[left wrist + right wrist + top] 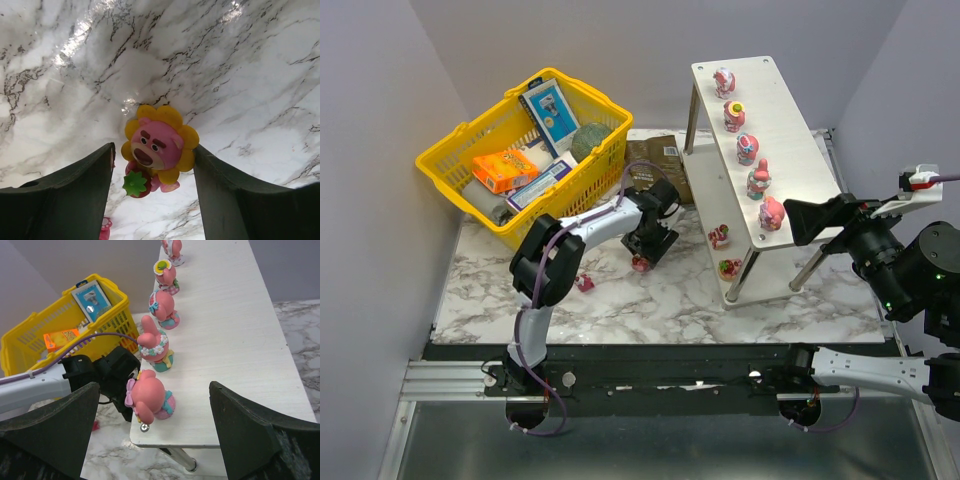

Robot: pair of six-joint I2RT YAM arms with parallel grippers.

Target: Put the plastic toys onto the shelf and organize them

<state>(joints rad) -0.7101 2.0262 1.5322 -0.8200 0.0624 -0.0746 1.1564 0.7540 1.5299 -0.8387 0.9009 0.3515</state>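
on the near side of the scene lies the marble surface (650, 305), and at its right stands the shelf (800, 140), its top board running away from the arms. the yellow basket (445, 160) of groceries sits at the far left, with a brown packet (655, 155) between it and the shelf. the left arm (580, 235) reaches to mid-surface, its jaws spread and pointing down on either side of a sunflower bear toy (159, 145) that lies on the marble; one finger is at the petals, the other just apart. the right arm (890, 260) hovers at the shelf's near end, jaws spread wide and holding nothing. a row of five toys (748, 149) lines the top board's left edge. two more toys (719, 236) sit under that edge; whether on a lower board or the surface i cannot tell. a small pink toy (585, 283) lies on the surface beside the left arm.
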